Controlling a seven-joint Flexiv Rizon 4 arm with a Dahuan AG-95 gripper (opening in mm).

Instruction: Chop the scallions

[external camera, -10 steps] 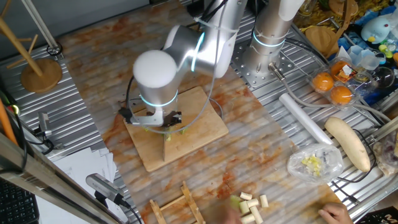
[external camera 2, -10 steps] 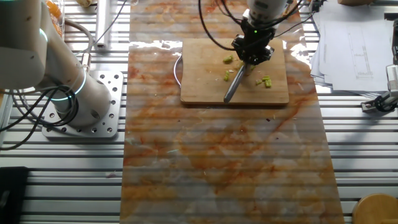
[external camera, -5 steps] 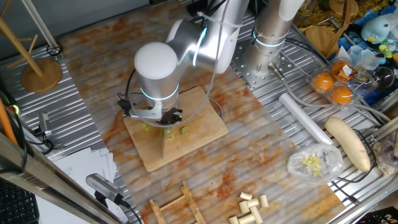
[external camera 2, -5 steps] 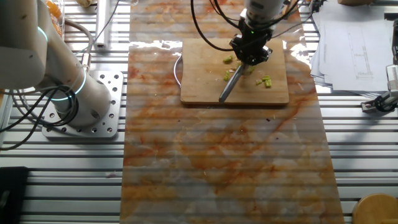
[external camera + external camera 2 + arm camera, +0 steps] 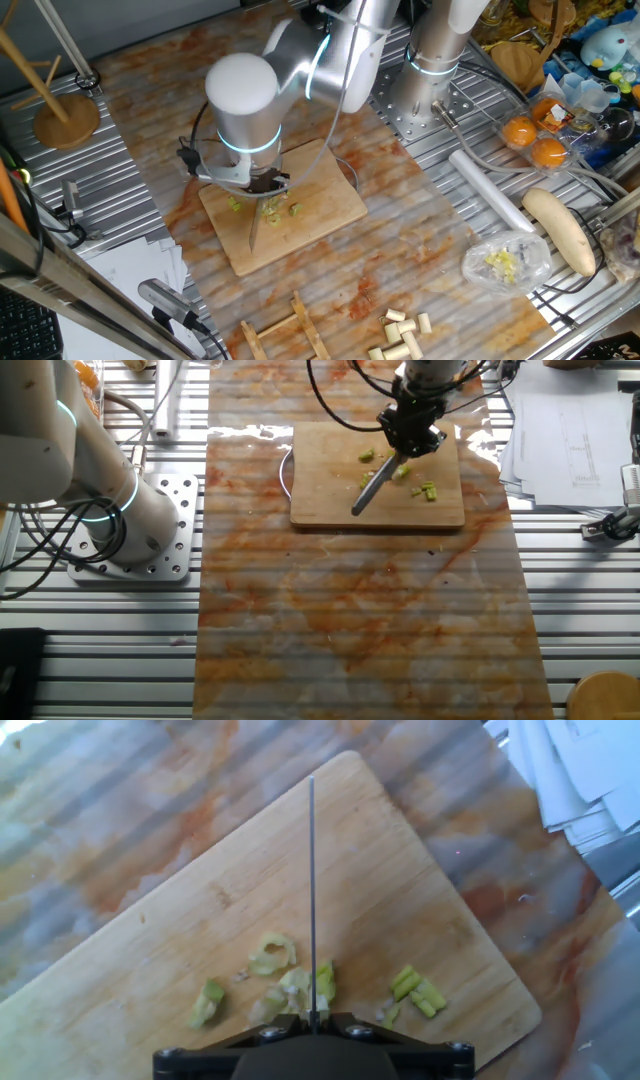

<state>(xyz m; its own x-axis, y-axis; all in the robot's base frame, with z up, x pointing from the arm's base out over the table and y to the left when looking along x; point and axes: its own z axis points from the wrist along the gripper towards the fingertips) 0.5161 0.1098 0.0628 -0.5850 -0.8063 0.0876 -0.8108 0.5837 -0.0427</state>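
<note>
The gripper [image 5: 411, 438] is positioned over the wooden cutting board [image 5: 320, 210] on the desk [image 5: 360, 620], its fingers clamped on a knife [image 5: 374, 488] whose thin blade extends forward across the board, seen edge-on in the hand view. Chopped scallions [image 5: 285, 982] lie scattered on the board on both sides of the blade near its base, as small pale green pieces. Separate short wooden cylinders [image 5: 400, 335] rest on the desk near its edge, well apart from the board.
</note>
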